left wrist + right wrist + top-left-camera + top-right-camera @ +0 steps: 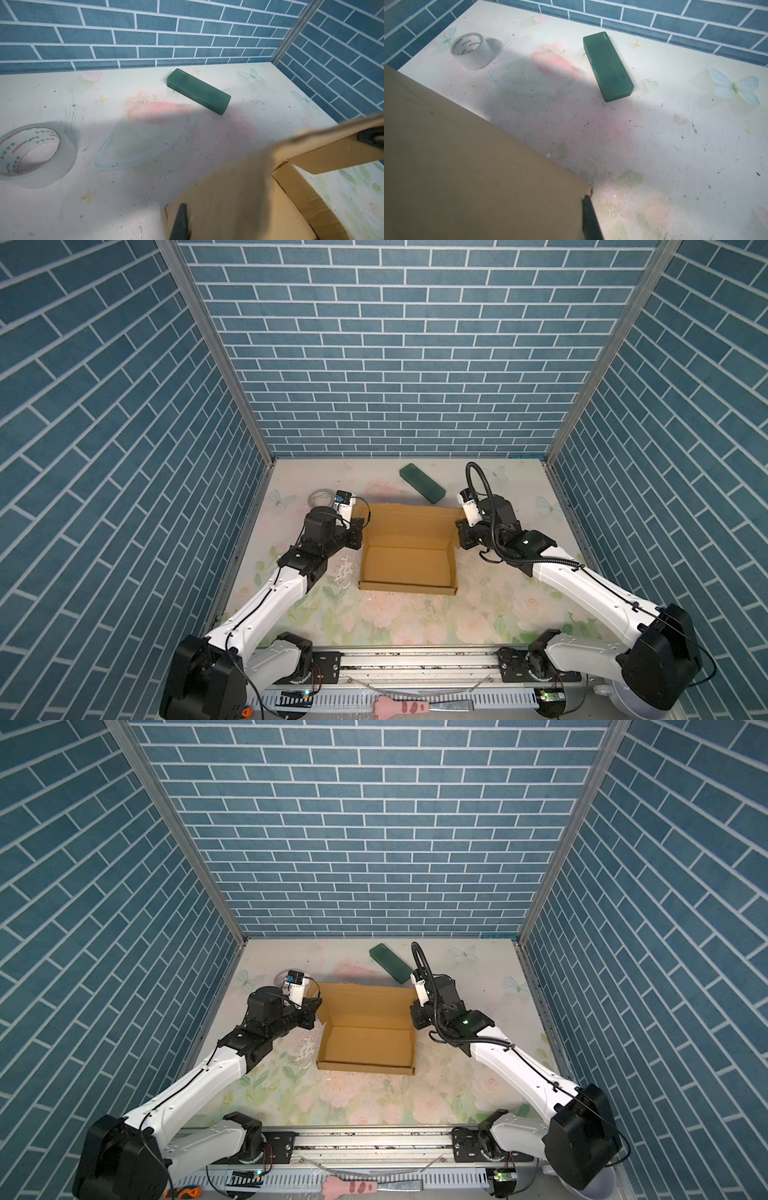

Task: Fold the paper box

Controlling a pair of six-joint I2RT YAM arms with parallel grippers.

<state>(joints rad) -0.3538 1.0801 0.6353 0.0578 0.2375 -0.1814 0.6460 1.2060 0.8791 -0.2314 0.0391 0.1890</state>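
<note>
Paper box (409, 568) between left pincer (362, 527) and right pincer (459, 527), lid pinched

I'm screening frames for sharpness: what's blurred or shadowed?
Left wrist view: the brown corrugated cardboard box is blurred near the lens, the dark green rectangular plastic case sharp. Right wrist view: box blurred, a soft shadow crossing the floral tabletop. Both top views: sharp.

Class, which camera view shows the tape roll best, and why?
Right wrist view: the whole tape roll stands unobstructed. The left wrist view shows it larger but cropped at the frame edge. In both top views the left arm partly hides it.
</note>
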